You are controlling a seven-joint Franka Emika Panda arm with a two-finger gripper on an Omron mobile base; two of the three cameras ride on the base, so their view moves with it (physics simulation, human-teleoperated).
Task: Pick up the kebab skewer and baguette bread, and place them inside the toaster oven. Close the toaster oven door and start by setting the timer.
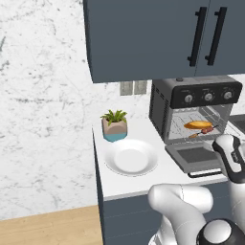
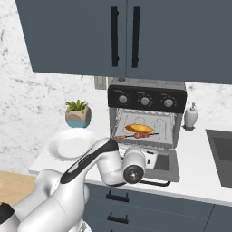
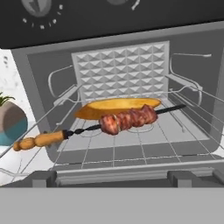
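While the door (image 2: 156,165) lies flat on the surface (image 1: 139,184) in front of the oven (image 1: 191,107), the main risk sits with the skewer (image 3: 111,122): its wooden handle end reaches out past the front left of the rack (image 3: 131,144), toward the door opening. If the door swings up against that end, it could jam short of closing, or shove the skewer back and knock the bread (image 3: 116,107) askew. The arm also hangs low just over the dropped door, so a careless lift toward the black bar handle (image 2: 152,182) could scrape the glass or catch under the bar. After that, the three knobs (image 2: 145,100) stand close together, and a loose approach could turn the wrong one instead of the timer.

Inside the oven, the bread lies on the rack toward the back, and the skewer rests just in front of it, touching or nearly so, slanted across the wires. Both task items are thus already in the cavity. On the surface to the left, a white plate (image 1: 131,158) holds nothing, and beside it a small pot (image 1: 115,128) carries a green plant.

The pincer is released, jaws wide, gripping nothing, and faces into the oven mouth.
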